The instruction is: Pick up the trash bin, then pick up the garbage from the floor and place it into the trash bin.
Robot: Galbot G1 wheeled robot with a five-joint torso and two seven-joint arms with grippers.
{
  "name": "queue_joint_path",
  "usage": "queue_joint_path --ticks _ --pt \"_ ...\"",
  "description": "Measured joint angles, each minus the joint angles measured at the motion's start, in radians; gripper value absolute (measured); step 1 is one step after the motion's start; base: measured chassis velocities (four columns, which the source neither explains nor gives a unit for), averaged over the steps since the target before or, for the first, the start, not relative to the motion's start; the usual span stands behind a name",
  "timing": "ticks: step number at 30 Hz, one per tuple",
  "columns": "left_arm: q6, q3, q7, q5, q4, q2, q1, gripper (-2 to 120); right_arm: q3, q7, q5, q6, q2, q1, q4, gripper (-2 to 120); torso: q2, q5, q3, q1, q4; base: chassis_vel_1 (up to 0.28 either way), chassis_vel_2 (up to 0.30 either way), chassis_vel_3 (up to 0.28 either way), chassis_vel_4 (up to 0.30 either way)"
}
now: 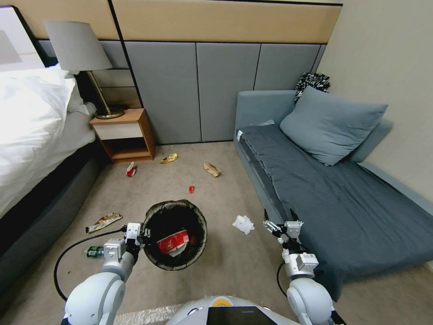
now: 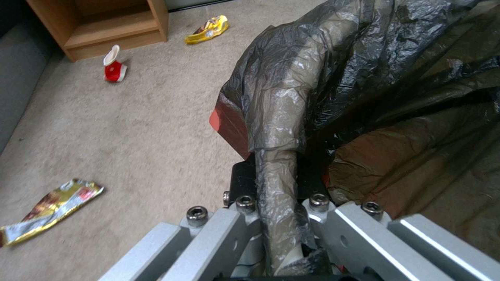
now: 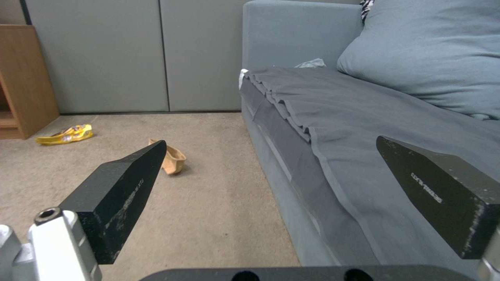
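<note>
1. Grip came first: your left gripper was pinched on the bag-covered rim of the trash bin, one finger inside and one outside, so the bin hung off the carpet with its mouth facing up, ready to receive litter.
2. Inside the bin you already had a red-and-white paper cup.
3. Your right gripper hung empty beside the sofa, fingers spread wide, probably left free for picking.
4. Nearest that gripper lay the crumpled white tissue, just beside the sofa's edge.
5. To your left sat a shiny snack wrapper and a green-labelled bottle.
6. Farther off you had a small red scrap, a tan paper bag, a yellow wrapper and a red-and-white piece by the nightstand.
</note>
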Motion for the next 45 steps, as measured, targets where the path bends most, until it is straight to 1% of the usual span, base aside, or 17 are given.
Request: queue_joint_path --ticks 12,17,21,22,25,26,29,32,34,36,39,40,43,44,45 --pt "0.0 -0.002 0.001 -0.003 -0.001 0.003 0.0 1 -0.01 0.004 0.001 0.004 0.0 0.003 -0.001 100 0.0 -0.0002 0.0 0.0 0.0 -0.099 0.095 0.099 -0.096" --pt "0.0 -0.002 0.001 -0.004 -0.002 0.005 0.0 1 -0.012 0.004 0.001 -0.013 -0.004 0.011 -0.002 100 0.0 -0.0002 0.0 0.0 0.0002 -0.065 0.08 0.046 -0.04" --pt "0.0 -0.003 0.001 -0.007 -0.005 0.007 0.001 1 -0.002 -0.027 0.01 -0.088 -0.013 0.035 -0.003 100 0.0 -0.0001 0.0 0.0 0.0001 0.0 0.0 0.0 0.0" --pt "0.0 -0.003 0.001 -0.007 -0.005 0.007 0.001 1 -0.002 -0.027 0.01 -0.088 -0.013 0.035 -0.003 100 0.0 -0.0001 0.0 0.0 0.0001 0.0 0.0 0.0 0.0" --pt "0.001 -0.003 0.001 -0.008 -0.008 0.007 0.003 1 0.021 -0.095 0.023 -0.168 -0.019 0.054 -0.005 100 0.0 0.0 0.0 0.0 0.0002 0.0 0.0 0.0 0.0" --pt "0.001 -0.003 0.001 -0.008 -0.008 0.007 0.003 1 0.021 -0.095 0.023 -0.168 -0.019 0.054 -0.005 100 0.0 0.0 0.0 0.0 0.0002 0.0 0.0 0.0 0.0" --pt "0.002 -0.003 0.001 -0.008 -0.014 0.007 0.006 1 0.026 -0.136 0.036 -0.215 -0.045 0.07 -0.035 100 0.0 0.0 0.0 0.0 0.0001 0.0 0.0 0.0 0.0" --pt "0.003 -0.003 0.001 -0.009 -0.018 0.008 0.009 1 0.016 -0.142 0.055 -0.226 -0.06 0.084 -0.055 100 0.0 0.0 0.0 0.0 0.0001 0.0 0.0 0.0 0.0" --pt "0.004 -0.003 0.002 -0.011 -0.022 0.011 0.011 1 0.0 -0.142 0.103 -0.256 -0.082 0.105 -0.073 100 0.0 0.0 0.0 0.0 0.0002 0.0 0.0 0.0 0.0" --pt "0.004 -0.004 0.002 -0.012 -0.023 0.012 0.011 1 -0.005 -0.142 0.123 -0.27 -0.089 0.112 -0.079 100 0.0 0.0 0.0 0.0 0.0002 0.0 0.0 0.0 0.0" --pt "0.006 -0.004 0.002 -0.015 -0.025 0.018 0.011 1 -0.022 -0.141 0.188 -0.312 -0.129 0.144 -0.108 100 0.0 0.0001 0.0 0.0 0.0 0.0 0.0 0.0 0.0" --pt "0.006 -0.004 0.002 -0.015 -0.025 0.018 0.011 1 -0.022 -0.141 0.188 -0.312 -0.129 0.144 -0.108 100 0.0 0.0001 0.0 0.0 0.0 0.0 0.0 0.0 0.0" --pt "0.007 -0.002 0.002 -0.015 -0.025 0.021 0.01 1 -0.042 -0.14 0.276 -0.352 -0.185 0.186 -0.146 100 0.0 0.0 0.0 0.0 0.0001 0.0 0.0 0.0 0.0" --pt "0.007 -0.002 0.002 -0.015 -0.025 0.021 0.01 1 -0.042 -0.14 0.276 -0.352 -0.185 0.186 -0.146 100 0.0 0.0 0.0 0.0 0.0001 0.0 0.0 0.0 0.0" --pt "0.007 0.0 0.002 -0.016 -0.025 0.021 0.01 1 -0.05 -0.139 0.301 -0.364 -0.204 0.203 -0.161 100 0.0 0.0 0.0 0.0 0.0001 0.0 0.0 0.0 0.0"
